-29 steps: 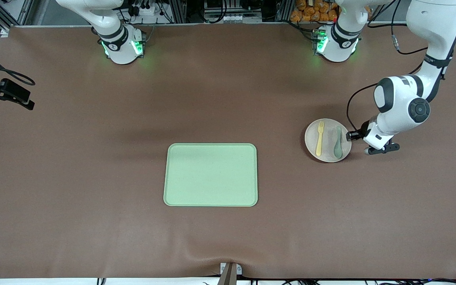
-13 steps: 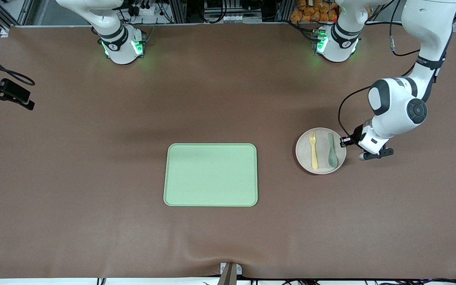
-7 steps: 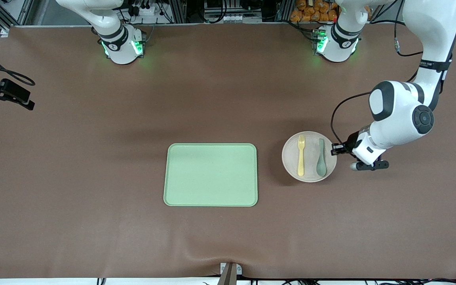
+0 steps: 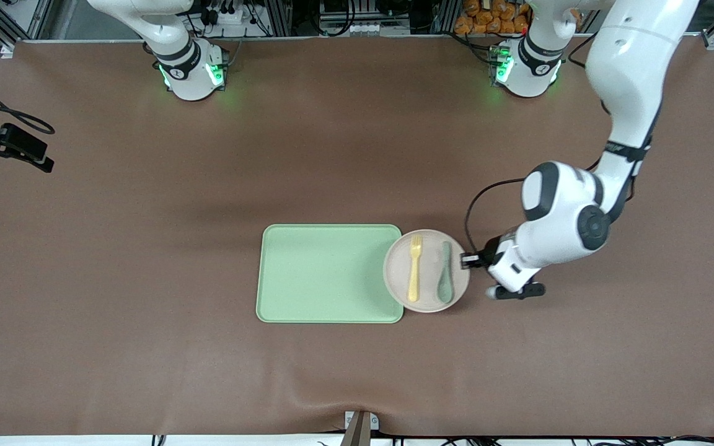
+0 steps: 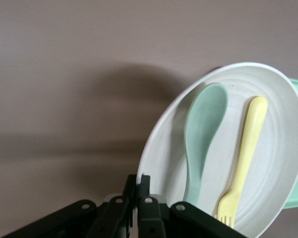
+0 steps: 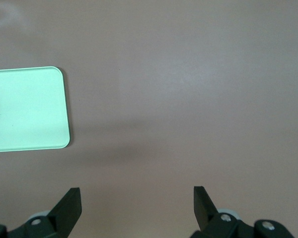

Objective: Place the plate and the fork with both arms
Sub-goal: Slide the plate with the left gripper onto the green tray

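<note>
The small pale beige-pink plate (image 4: pixel 425 271) is held just over the edge of the light green tray (image 4: pixel 326 272) at the left arm's end. On the plate lie the pale yellow fork (image 4: pixel 414 267) and a grey-green spoon (image 4: pixel 444 276). My left gripper (image 4: pixel 468 260) is shut on the plate's rim. In the left wrist view the left gripper (image 5: pixel 137 181) pinches the rim of the plate (image 5: pixel 273 168), with the fork (image 5: pixel 243 158) and spoon (image 5: pixel 203 139) on it. My right gripper (image 6: pixel 136 198) is open and empty over bare table; it is at the left edge of the front view.
The tray's corner shows in the right wrist view (image 6: pixel 30 109). The brown mat (image 4: pixel 146 186) covers the table. A black open gripper is at the right arm's end. The arm bases (image 4: pixel 193 71) stand along the top.
My left gripper has carried the plate with fork and spoon from the left arm's end toward the tray; the plate's edge now overlaps the tray's edge. The right arm has not visibly moved.
</note>
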